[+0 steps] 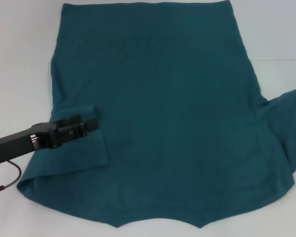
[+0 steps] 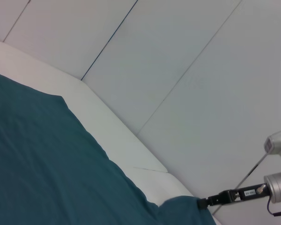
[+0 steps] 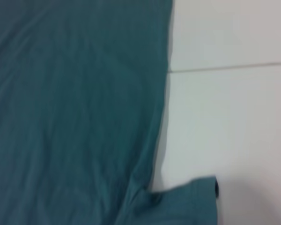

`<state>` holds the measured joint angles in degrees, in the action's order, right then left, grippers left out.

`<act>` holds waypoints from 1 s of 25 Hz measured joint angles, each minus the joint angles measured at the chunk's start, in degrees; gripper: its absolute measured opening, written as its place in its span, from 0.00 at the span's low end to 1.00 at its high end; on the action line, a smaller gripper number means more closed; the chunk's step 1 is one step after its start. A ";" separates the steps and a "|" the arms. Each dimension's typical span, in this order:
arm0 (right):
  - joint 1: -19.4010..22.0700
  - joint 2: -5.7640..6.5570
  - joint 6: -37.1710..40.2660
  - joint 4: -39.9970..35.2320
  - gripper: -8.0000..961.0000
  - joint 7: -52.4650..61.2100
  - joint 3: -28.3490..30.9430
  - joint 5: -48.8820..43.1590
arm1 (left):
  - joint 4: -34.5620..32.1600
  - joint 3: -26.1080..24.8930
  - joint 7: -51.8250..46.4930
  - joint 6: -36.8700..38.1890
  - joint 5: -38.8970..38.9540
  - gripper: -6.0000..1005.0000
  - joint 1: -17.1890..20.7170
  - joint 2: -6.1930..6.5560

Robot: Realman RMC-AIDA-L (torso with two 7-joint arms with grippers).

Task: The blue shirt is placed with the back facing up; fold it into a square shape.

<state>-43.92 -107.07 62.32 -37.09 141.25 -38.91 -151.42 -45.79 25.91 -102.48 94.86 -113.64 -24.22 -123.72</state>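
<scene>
1. count: you've got one blue shirt [image 1: 163,113], one white table [image 1: 19,59] under it, and two grippers. only the left gripper [image 1: 91,124] is properly in the head view.
2. the shirt lies flat on the table, plain side up, and fills most of the head view. its straight hem runs along the far edge and the collar notch sits at the near edge, so the long axis runs near to far from the robot, with the neck end towards the robot.
3. the sleeve on the robot's left is folded inward over the body panel. the sleeve on the robot's right spreads out sideways to the frame edge.
4. the left gripper reaches in from the robot's left, with its tip on that folded sleeve. you can't tell from any view how wide its fingers are, but they don't grip cloth.
5. the head view shows only a dark sliver at the right edge where the right sleeve ends.
6. the left wrist view adds what the head view lacks: the right gripper [image 2: 205,202] sits at the tip of the far sleeve, touching the cloth. its fingers are shut.
7. the right wrist view shows the shirt's side edge against the table, a seam line in the table and a dark bit at the sleeve corner.
</scene>
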 joint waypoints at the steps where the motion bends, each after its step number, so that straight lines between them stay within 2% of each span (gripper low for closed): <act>1: -0.34 0.23 0.19 0.00 0.02 0.00 -0.02 -0.25 | 0.00 0.00 -0.02 -0.01 0.00 0.91 0.04 -0.01; 5: -1.23 0.93 1.03 0.00 0.02 0.01 -0.18 -0.69 | 0.00 -0.09 -0.23 -0.06 0.00 0.91 0.13 -0.03; 9: -1.95 0.91 3.12 0.24 0.02 0.03 -0.23 -0.73 | 0.02 -0.10 -0.20 -0.51 0.00 0.91 0.14 -0.03; 21: -5.40 -1.11 11.87 0.57 0.02 2.39 -0.47 -0.41 | 0.53 -0.06 -0.28 -0.97 0.00 0.91 -0.26 -0.04; 25: -7.34 -2.08 12.58 0.61 0.02 5.48 -2.91 -0.57 | 0.64 -0.06 -0.73 -1.66 0.04 0.90 -0.28 -0.11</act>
<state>-51.26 -109.15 74.90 -36.48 146.73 -41.82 -151.99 -45.16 25.85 -103.21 93.20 -113.61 -24.50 -123.83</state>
